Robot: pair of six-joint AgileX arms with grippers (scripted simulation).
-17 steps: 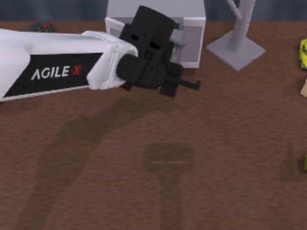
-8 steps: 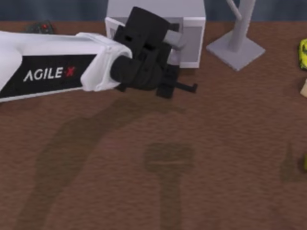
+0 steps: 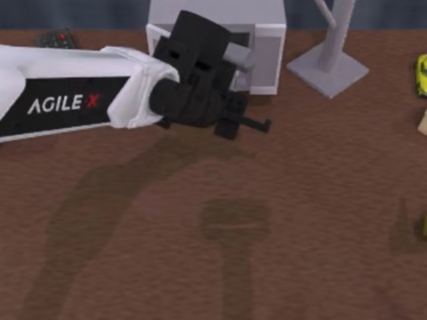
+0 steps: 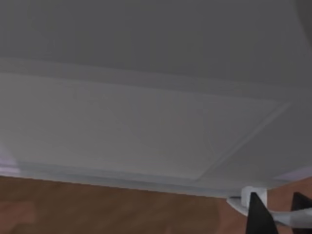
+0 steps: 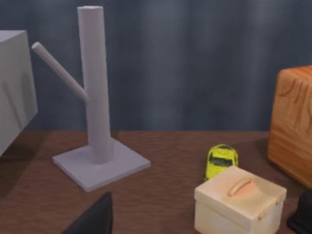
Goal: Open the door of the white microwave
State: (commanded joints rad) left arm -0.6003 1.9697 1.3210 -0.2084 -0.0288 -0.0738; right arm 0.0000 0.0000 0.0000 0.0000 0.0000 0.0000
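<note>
The white microwave (image 3: 267, 17) stands at the back of the table, in the middle. Its door (image 4: 136, 126), with the light-grey window, fills the left wrist view. My left gripper (image 3: 257, 115) is pressed against the microwave's front. Its dark fingertips (image 4: 257, 214) sit either side of the door's grey handle (image 4: 253, 195), shut on it. The arm hides most of the door in the top view. My right gripper (image 5: 202, 225) does not show in the top view. In its own wrist view only one of its fingers shows, and it holds nothing.
A grey stand (image 3: 327, 67) with a square base stands just right of the microwave. At the table's right edge are a yellow toy car (image 5: 222, 161), a cream lidded box (image 5: 239, 204) and a wooden block (image 5: 292, 126). A small dark object (image 3: 57, 37) lies at the back left.
My left arm and gripper have drawn a little to the left and slightly away from the microwave, still on the handle. Nothing else has moved.
</note>
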